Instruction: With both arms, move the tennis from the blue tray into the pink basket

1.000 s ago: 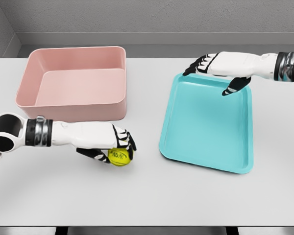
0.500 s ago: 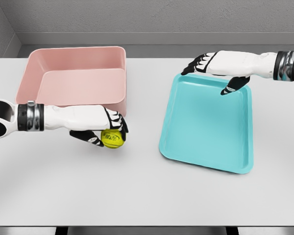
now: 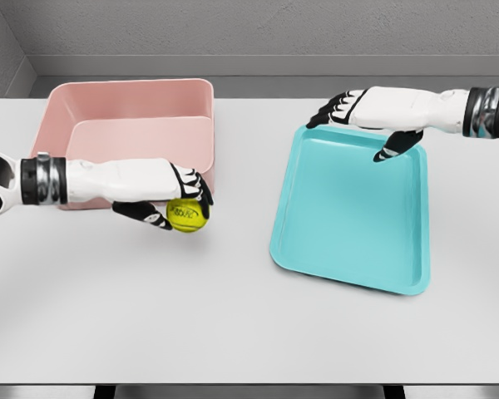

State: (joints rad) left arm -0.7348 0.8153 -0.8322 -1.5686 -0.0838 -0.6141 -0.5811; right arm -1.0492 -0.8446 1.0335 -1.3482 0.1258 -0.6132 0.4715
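On the worktop (image 3: pixel 233 324): one pink basket (image 3: pixel 129 133), one blue tray (image 3: pixel 349 216), one tennis ball (image 3: pixel 187 214)
Left hand (image 3: pixel 170 199): fingers curled around the ball, just before the basket's front wall
Right hand (image 3: pixel 366 125): fingers spread, holding nothing, over the tray's far edge, well right of the basket

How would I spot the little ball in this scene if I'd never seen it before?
Start at the big pink rectangular basket on the left of the white table. Just in front of its near wall, the left hand grips a yellow-green tennis ball. It is the only small round thing here; the flat turquoise tray lies empty.
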